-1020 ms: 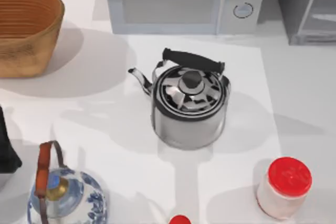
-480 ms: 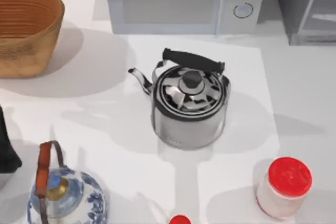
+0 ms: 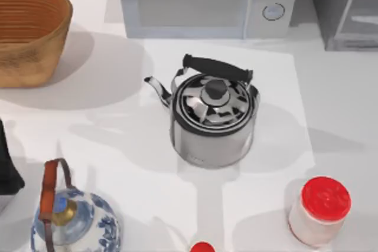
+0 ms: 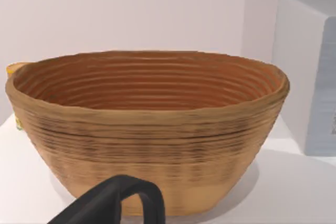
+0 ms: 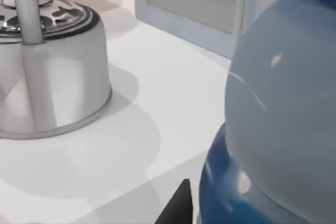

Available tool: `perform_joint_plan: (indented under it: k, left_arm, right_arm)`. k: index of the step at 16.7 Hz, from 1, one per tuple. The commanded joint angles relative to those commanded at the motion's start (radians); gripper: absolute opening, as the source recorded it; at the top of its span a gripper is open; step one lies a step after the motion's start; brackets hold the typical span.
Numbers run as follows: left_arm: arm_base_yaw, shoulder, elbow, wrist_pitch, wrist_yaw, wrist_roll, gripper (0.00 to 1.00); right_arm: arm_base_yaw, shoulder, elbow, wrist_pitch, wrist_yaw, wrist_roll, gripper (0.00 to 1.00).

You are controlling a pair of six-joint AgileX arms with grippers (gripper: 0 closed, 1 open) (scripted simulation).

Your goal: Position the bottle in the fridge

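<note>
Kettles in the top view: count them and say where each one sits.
2. A steel kettle stands at the table's middle, in front of the microwave. A blue-and-white porcelain kettle sits at the near left edge, partly cut off; others may lie outside the frame.

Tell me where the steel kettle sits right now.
In the top view the steel kettle stands mid-table, in front of the microwave, with the wicker basket far to its left and the red-lidded white jar nearer, to its right.

wicker basket [image 4: 152, 129] on white table [image 4: 294, 187] | black hand finger [image 4: 118, 203] before it
</note>
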Motion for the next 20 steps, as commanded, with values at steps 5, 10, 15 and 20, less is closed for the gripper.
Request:
perform_joint_plan:
  k: [5, 10, 15, 20]
  left_arm:
    - [0.000, 0.000, 0.000, 0.000, 0.000, 0.000, 1.00]
    - [0.000, 0.000, 0.000, 0.000, 0.000, 0.000, 1.00]
    - [0.000, 0.000, 0.000, 0.000, 0.000, 0.000, 1.00]
    - [0.000, 0.000, 0.000, 0.000, 0.000, 0.000, 1.00]
  right_arm:
    - [0.061, -0.186, -0.109, -0.045, 0.196, 0.169, 0.01]
    - [0.218, -0.566, -0.202, -0.051, 0.497, 0.328, 0.01]
    - [0.345, -0.900, -0.300, -0.069, 0.710, 0.489, 0.01]
    - [0.465, -1.356, -0.403, -0.085, 1.074, 0.734, 0.01]
